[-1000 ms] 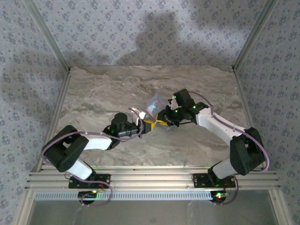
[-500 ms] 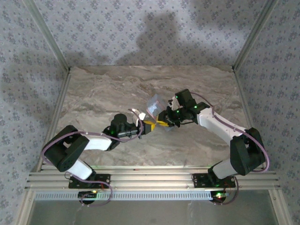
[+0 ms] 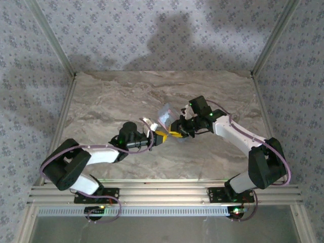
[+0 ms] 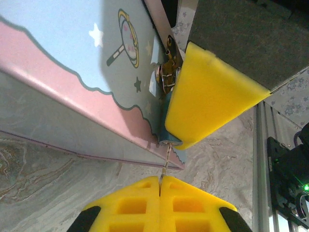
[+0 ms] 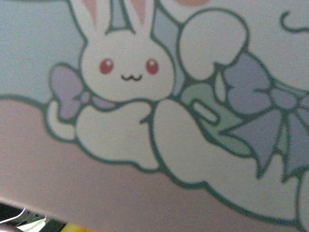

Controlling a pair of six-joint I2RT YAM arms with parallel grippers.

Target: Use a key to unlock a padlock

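1. Spanning the middle of the top view: marble-patterned table (image 3: 101, 101), with patterned wall panels on three sides.
2. My left arm (image 3: 96, 154), reaching from lower left toward frame centre; my right arm (image 3: 238, 134), reaching from lower right toward the same spot. The two wrists nearly meet just below centre.
3. Tin (image 3: 166, 113), pale blue with a pink band, just above that meeting point in the top view. It takes the upper left of the left wrist view, tilted, showing a star and a magnifying-glass drawing. The right wrist view, very close to the lid, shows a cartoon rabbit and a bow.
4. My right gripper (image 3: 178, 130), just right of centre in the top view. One yellow pad (image 4: 212, 96) shows at upper right of the left wrist view, laid against the padlock. Its partner finger is hidden, so I cannot tell whether this grip is closed.
5. My left gripper (image 4: 159, 180), bottom centre of the left wrist view: both yellow fingers pressed together, seam clamped on the key's near end.
6. Padlock (image 4: 168, 138), a small blue body at centre of the left wrist view, touching the right pad, just beside the tin's lower edge.
7. Brass ring cluster (image 4: 167, 72), above the padlock, between pad and tin lid.
8. Key (image 4: 165, 162), a thin metal sliver running from my left fingers' seam up to the padlock's underside. Whether it sits in the keyhole, I cannot tell.
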